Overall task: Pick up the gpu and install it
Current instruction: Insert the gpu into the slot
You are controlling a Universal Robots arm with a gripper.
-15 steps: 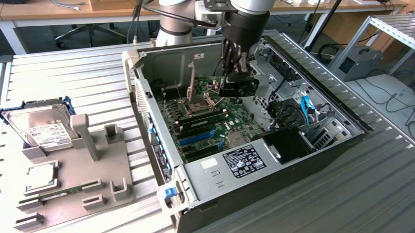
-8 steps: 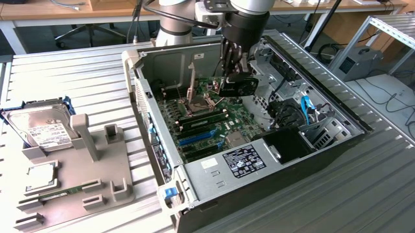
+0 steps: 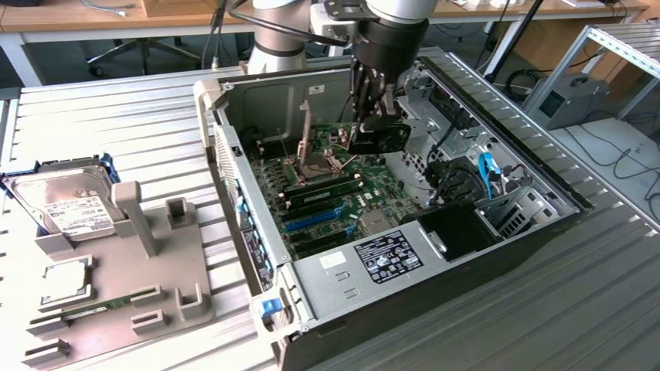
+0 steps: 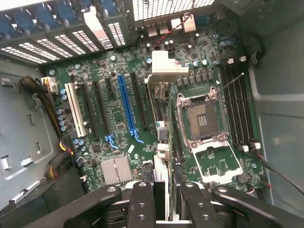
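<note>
Open computer case (image 3: pixel 536 224), hard drive (image 3: pixel 74 207) on a grey holder (image 3: pixel 154 297).

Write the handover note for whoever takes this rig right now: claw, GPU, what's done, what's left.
Claw: down inside the open PC case, shut on the GPU, gripping it edge-on.
GPU: lifted, hanging over the motherboard, above the CPU socket area; in the wrist view its edge runs down between the fingers, near the blue expansion slot.
Parts tray at the exterior view's left holds the hard drive, which is not part of this job.
Done: GPU picked up and brought into the case.
Left: seat it in its slot; no card is in any slot yet.
</note>
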